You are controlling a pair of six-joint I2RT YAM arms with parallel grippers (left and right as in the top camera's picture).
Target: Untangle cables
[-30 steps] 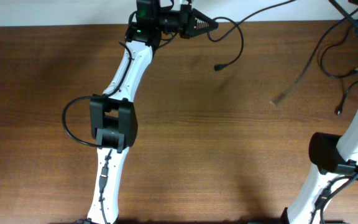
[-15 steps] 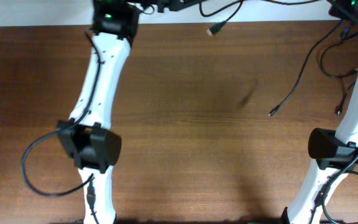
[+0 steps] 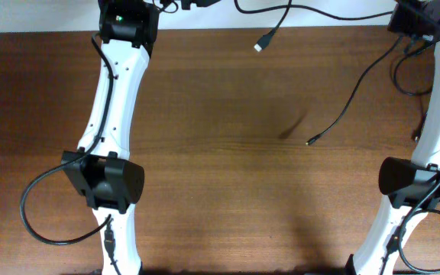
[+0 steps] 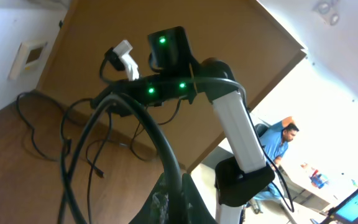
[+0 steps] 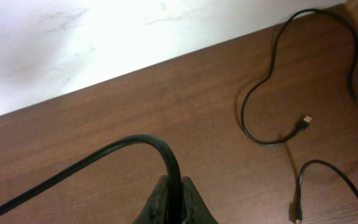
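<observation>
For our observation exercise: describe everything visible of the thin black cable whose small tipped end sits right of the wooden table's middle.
The thin black cable looks smooth, rubbery and flexible, ending in a small yellowish metal-looking tip. From that tip it curves up and right to the right gripper, which appears shut on it near the far edge. Its shadow lies apart on the brown wooden table, suggesting the end hangs clear.

Your overhead camera looks straight down on the bench [image 3: 228, 168] from high up, with the arm bases at 6 o'clock. Your left wrist camera tilts upward and faces the right arm [image 4: 238, 134]. Your right wrist camera looks down from close by at the cables [image 5: 302, 124], which the overhead shows at 2 o'clock.
</observation>
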